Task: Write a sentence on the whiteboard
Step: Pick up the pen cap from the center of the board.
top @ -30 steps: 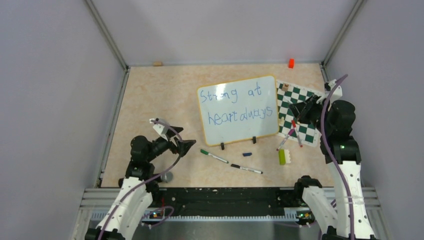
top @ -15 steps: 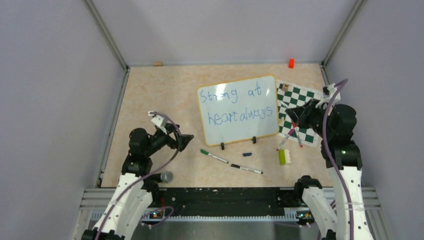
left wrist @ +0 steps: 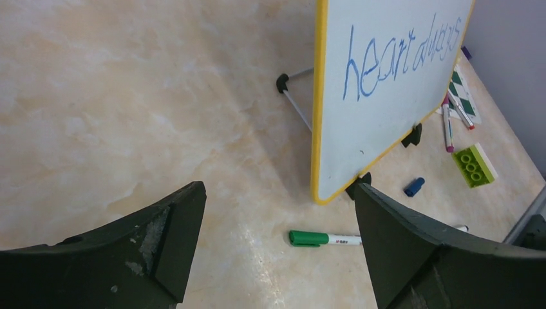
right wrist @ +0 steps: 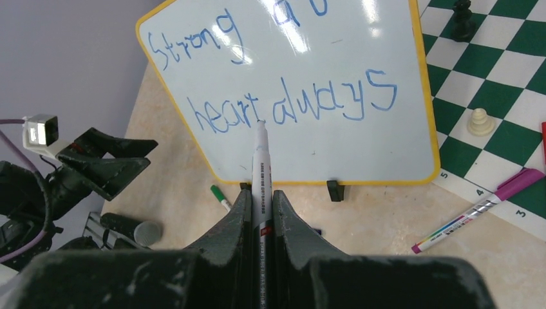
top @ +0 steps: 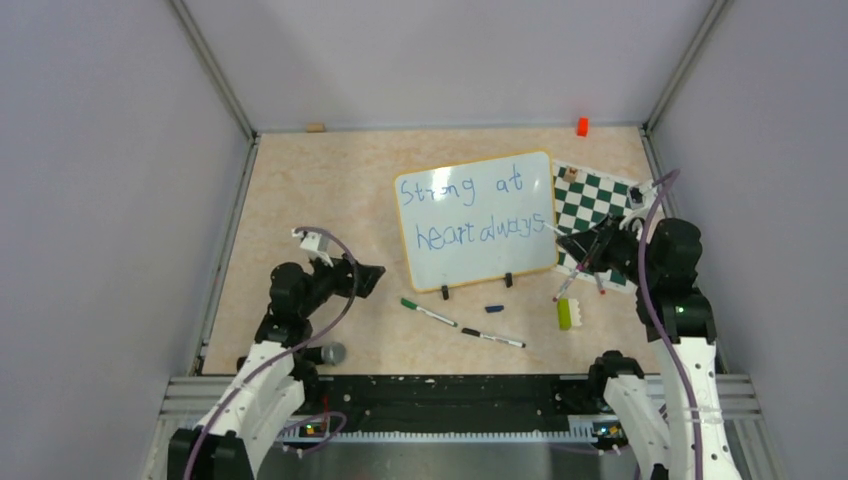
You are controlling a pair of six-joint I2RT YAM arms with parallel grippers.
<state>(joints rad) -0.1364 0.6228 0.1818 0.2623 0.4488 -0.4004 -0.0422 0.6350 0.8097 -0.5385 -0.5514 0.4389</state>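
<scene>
Left hand (left wrist: 277,196): released, fingers wide apart, above the desk (top: 300,200) left of the whiteboard (top: 470,262).
Right hand (right wrist: 261,193): clenched on a marker (right wrist: 260,164) pointing at the whiteboard.
Whiteboard: propped upright mid-desk.
Sentence (top: 482,229): blue, two lines, "Strong at heart always".

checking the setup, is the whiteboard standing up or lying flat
Standing: the yellow-rimmed white rectangular whiteboard rests on black clip feet, a wire leg propping it behind.

You see the whiteboard (right wrist: 309,77) with a glossy white face catching glare and a smooth yellow rim. The tabletop (left wrist: 129,96) is smooth, marbled beige, faintly sheened. On your left gripper (left wrist: 277,193), matt dark fingers (left wrist: 154,251) are scuffed pale. The marker (right wrist: 261,180) and the green brick (left wrist: 474,165) look like smooth plastic.
</scene>
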